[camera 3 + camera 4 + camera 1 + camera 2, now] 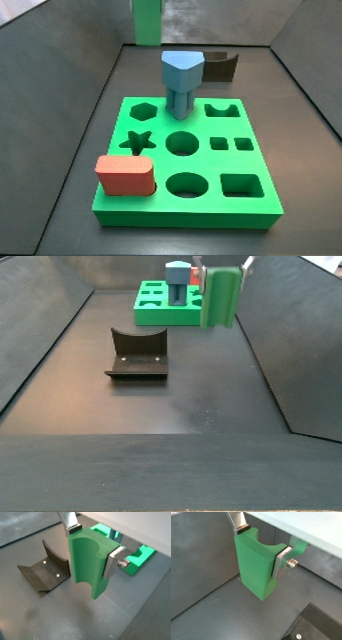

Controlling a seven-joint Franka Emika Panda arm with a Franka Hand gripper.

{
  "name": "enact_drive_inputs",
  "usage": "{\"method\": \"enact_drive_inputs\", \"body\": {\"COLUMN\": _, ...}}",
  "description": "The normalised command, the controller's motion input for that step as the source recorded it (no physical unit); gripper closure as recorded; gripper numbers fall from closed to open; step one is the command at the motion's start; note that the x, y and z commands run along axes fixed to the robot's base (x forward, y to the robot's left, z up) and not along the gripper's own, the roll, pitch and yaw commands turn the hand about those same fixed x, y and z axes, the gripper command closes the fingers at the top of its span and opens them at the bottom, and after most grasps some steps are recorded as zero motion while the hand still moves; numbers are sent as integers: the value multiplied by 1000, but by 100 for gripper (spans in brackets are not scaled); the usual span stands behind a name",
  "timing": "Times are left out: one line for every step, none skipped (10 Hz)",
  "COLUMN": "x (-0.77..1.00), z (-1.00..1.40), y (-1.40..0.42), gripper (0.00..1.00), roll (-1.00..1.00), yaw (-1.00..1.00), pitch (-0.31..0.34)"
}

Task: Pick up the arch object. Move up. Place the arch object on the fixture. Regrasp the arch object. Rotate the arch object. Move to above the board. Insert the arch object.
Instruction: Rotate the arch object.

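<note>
the gripper [88, 546] squeezes the arch object [90, 562] between its two silver fingers [112, 562] and holds it up in the air, standing tall, above the dark floor. the fixture [45, 572] sits below, close by. the board [170, 301] lies farther back.
</note>
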Motion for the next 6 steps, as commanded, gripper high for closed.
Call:
{"method": "enact_drive_inputs", "body": {"x": 22, "z": -1000, "y": 21, "gripper": 100, "roll": -180, "yaw": -47, "pitch": -49}}
{"method": "enact_drive_inputs", "body": {"x": 28, "z": -1000, "y": 19, "gripper": 100, "roll": -195, "yaw": -46, "pitch": -49}}
{"method": "enact_drive_inputs", "body": {"x": 32, "z": -1000, "y": 21, "gripper": 100, "roll": -206, "yaw": -46, "pitch": -49}}
{"method": "enact_drive_inputs", "body": {"x": 36, "z": -1000, "y": 22, "gripper": 100, "roll": -221, "yaw": -44, "pitch": -54}}
{"method": "enact_drive_inputs", "body": {"x": 37, "z": -1000, "y": 22, "gripper": 100, "roll": -231, "yaw": -43, "pitch": -56}}
{"method": "enact_drive_inputs", "body": {"x": 38, "z": -927, "y": 24, "gripper": 100, "roll": -244, "yaw": -45, "pitch": -55}}
